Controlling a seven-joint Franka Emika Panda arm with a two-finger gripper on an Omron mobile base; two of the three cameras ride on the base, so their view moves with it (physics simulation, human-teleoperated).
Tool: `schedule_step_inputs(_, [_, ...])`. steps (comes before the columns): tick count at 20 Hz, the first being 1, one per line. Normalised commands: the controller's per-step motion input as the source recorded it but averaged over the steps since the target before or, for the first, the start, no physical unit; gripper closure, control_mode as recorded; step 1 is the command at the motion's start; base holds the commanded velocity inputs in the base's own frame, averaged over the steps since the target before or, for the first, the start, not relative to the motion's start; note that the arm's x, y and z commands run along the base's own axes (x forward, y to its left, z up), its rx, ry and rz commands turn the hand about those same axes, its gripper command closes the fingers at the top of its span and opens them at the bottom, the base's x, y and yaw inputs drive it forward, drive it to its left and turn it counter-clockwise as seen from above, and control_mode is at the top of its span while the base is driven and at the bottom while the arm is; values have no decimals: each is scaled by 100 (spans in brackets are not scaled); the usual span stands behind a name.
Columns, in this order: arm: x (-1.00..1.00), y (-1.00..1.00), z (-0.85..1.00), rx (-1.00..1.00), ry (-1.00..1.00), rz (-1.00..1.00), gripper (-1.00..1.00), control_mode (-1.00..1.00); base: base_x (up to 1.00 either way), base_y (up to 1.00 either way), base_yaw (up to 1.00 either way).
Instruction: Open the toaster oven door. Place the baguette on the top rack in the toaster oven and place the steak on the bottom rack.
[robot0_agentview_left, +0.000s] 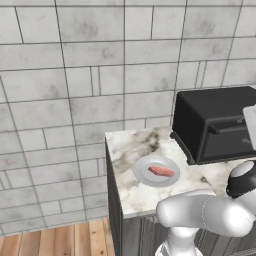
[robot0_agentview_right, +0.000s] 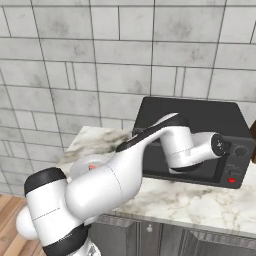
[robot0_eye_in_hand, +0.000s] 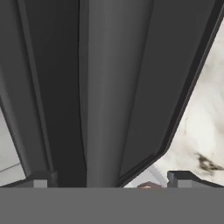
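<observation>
The black toaster oven (robot0_agentview_left: 212, 122) stands on the counter's right part, and its control panel with a small red light (robot0_agentview_right: 231, 180) faces me. The toaster oven door (robot0_agentview_left: 230, 142) is shut, its bar handle (robot0_agentview_left: 227, 127) along the top edge. In the hand view that bar handle (robot0_eye_in_hand: 105, 87) runs straight between my fingertips (robot0_eye_in_hand: 41, 180). My gripper (robot0_eye_in_hand: 111, 181) is open and straddles it without clamping. The steak (robot0_agentview_left: 161, 171), a flat pink-red slab, lies on a white plate (robot0_agentview_left: 145, 165) left of the oven. The baguette is out of view.
The marble counter (robot0_agentview_left: 130, 150) ends at its left edge, with wooden floor (robot0_agentview_left: 50, 242) below. A grey tiled wall (robot0_agentview_left: 75, 75) rises behind. My own arm (robot0_agentview_right: 150, 150) crosses in front of the oven in the right base view and covers most of the plate (robot0_agentview_right: 80, 167).
</observation>
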Motion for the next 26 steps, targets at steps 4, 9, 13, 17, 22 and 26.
schedule_step_inputs(4, [13, -3, -23, 0, -2, -11, -100, -100, 0, 0, 0])
schedule_step_inputs(9, [1, -3, -32, 0, -2, -11, -100, -100, 0, 0, 0])
schedule_step_inputs(13, [0, -7, -35, 3, 0, -5, -100, -100, 0, 0, 0])
schedule_step_inputs(17, [0, -14, -20, 8, 0, 0, -100, -100, 0, 0, 0])
schedule_step_inputs(22, [-15, -10, -23, 7, 0, 0, -100, -100, 0, 0, 0])
schedule_step_inputs(26, [-9, -2, -31, 4, 0, 2, -100, -100, 0, 0, 0])
